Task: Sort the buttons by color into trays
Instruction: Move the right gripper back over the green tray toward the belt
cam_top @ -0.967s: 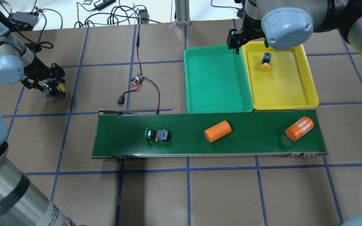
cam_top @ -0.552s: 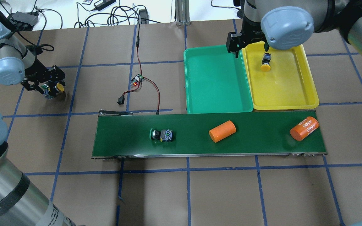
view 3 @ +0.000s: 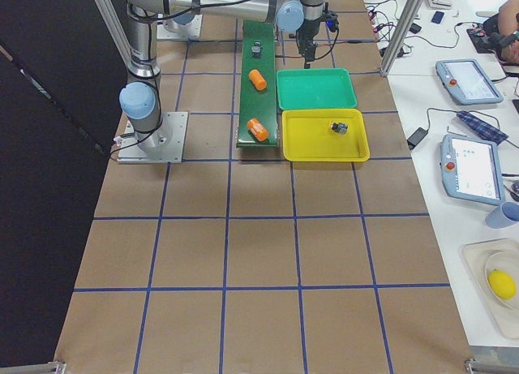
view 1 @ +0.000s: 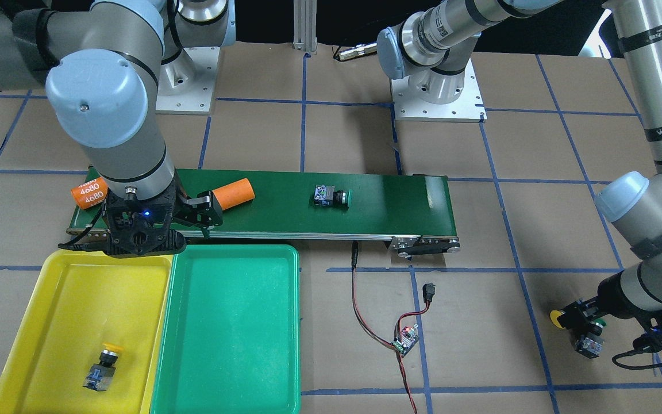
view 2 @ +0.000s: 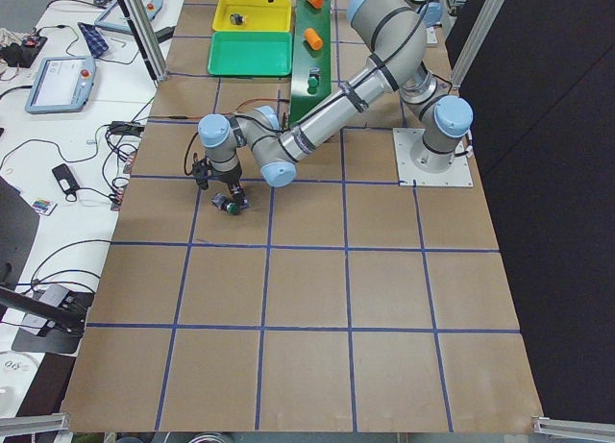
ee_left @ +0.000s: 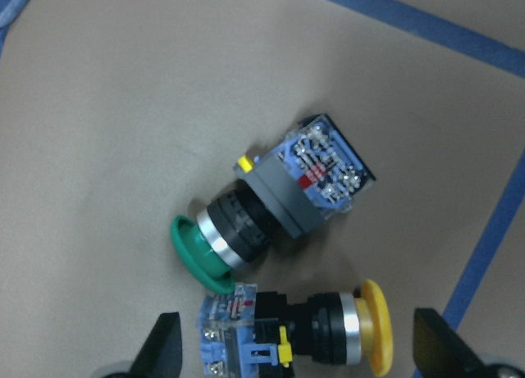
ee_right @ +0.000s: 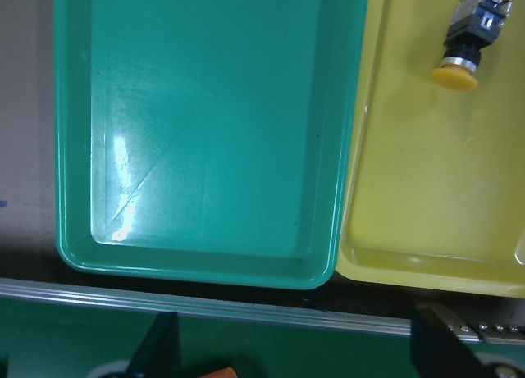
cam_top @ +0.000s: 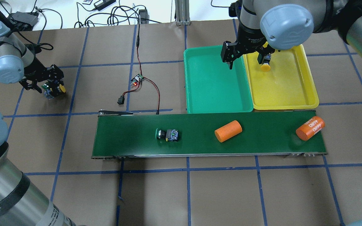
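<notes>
Hovering left end effector (ee_left: 299,339): spread apart, straddling yellow button (ee_left: 328,339); centring before closing.
Green button (ee_left: 246,230): lying just beside; avoiding nudging it.
Right end effector (cam_top: 243,57): parted, holding nothing.

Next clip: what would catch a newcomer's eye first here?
Beside the belt, the yellow tray holds one yellow button, the green tray none. On the belt lie a green button and two orange cylinders. At the robot's far left, the left gripper hangs open over two more buttons.
</notes>
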